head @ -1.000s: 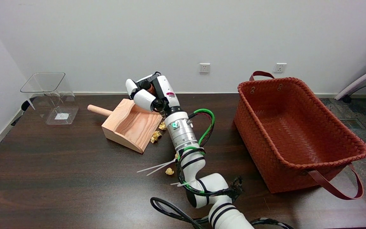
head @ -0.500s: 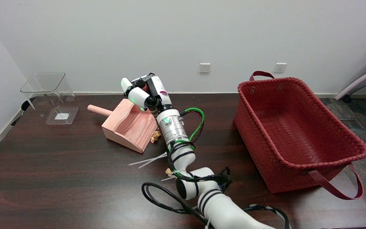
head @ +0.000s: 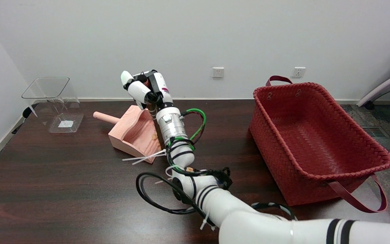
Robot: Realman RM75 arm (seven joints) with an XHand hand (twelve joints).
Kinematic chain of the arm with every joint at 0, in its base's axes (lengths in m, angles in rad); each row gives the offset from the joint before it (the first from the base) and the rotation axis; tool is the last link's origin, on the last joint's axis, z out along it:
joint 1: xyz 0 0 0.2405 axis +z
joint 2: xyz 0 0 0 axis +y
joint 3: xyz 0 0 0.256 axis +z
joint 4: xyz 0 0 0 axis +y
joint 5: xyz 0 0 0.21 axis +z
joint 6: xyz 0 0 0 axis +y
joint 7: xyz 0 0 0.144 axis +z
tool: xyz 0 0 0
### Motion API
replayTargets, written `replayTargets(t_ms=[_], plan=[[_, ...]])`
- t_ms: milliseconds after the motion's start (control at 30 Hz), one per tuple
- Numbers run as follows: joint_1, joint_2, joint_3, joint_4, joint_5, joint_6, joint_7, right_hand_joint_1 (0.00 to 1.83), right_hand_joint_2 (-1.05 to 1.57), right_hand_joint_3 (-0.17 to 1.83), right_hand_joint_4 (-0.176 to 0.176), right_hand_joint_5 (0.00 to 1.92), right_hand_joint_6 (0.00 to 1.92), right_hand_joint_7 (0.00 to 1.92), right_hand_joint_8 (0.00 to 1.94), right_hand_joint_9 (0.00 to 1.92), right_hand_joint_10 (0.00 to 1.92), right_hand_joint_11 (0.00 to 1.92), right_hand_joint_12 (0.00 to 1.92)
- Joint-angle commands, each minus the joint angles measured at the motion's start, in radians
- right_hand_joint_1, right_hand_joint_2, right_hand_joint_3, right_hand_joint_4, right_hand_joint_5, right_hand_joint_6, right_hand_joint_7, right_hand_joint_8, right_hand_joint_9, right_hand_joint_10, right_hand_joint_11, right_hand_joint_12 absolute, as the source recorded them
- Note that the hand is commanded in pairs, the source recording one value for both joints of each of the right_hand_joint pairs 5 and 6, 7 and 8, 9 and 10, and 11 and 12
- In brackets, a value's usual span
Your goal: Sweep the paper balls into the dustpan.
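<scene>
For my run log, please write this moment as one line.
right hand: above wooden dustpan, grips a brown thing, unclear | paper ball: in dustpan | another: on table by arm | red basket: right

Brightness: even, bright indoor light; the white wall (head: pixel 195 37) reads pale grey, dimmer toward the upper right corner.
Source: seems overhead and diffuse; no lamp or window in frame.
Shadows: soft and short; a faint 1 beneath the red basket (head: pixel 317 142), another under the wooden dustpan (head: pixel 132 134).
Glare: broad, dull sheen on the dark table (head: pixel 56 189), strongest along the near right; small highlights on the clear container (head: pixel 54 101) and on the right arm's white shell (head: pixel 249 220).
Focus: sharp across the table; the arm's nearest part looks slightly soft.
Distortion: mild wide-angle stretch at the edges.
</scene>
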Motion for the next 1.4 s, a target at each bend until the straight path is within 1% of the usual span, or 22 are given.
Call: replayTargets(t_ms=[33, 300, 633, 867, 1000, 1033, 1167, 1400], plan=[[0.252, -0.014, 0.294, -0.364, -0.003, -0.258, -0.103, 0.98, 1.57, 0.84, 0.000, 1.92, 1.92, 1.92, 1.92, 1.92, 1.92, 1.92, 1.92], [0.278, -0.020, 0.288, -0.372, -0.004, -0.331, -0.103, 0.95, 1.57, 0.71, 0.000, 1.92, 1.92, 1.92, 1.92, 1.92, 1.92, 1.92, 1.92], [0.283, -0.019, 0.266, -0.392, -0.005, -0.442, -0.098, 0.93, 1.57, 0.66, 0.000, 1.92, 1.92, 1.92, 1.92, 1.92, 1.92, 1.92, 1.92], [0.246, -0.006, 0.233, -0.379, -0.006, -0.483, -0.133, 0.99, 1.57, 0.57, 0.000, 1.92, 1.92, 1.92, 1.92, 1.92, 1.92, 1.92, 1.92], [0.204, 0.026, 0.226, -0.378, -0.006, -0.547, -0.137, 1.02, 1.57, 0.59, 0.000, 1.92, 1.92, 1.92, 1.92, 1.92, 1.92, 1.92, 1.92], [0.198, 0.034, 0.226, -0.377, -0.006, -0.555, -0.137, 0.98, 1.57, 0.60, 0.000, 1.92, 1.92, 1.92, 1.92, 1.92, 1.92, 1.92, 1.92], [0.175, 0.084, 0.211, -0.374, -0.006, -0.550, -0.137, 1.01, 1.57, 0.68, 0.000, 1.92, 1.92, 1.92, 1.92, 1.92, 1.92, 1.92, 1.92], [0.166, 0.172, 0.117, -0.319, -0.006, -0.532, -0.131, 1.02, 1.57, 0.78, 0.000, 1.92, 1.92, 1.92, 1.92, 1.92, 1.92, 1.92, 1.92]])
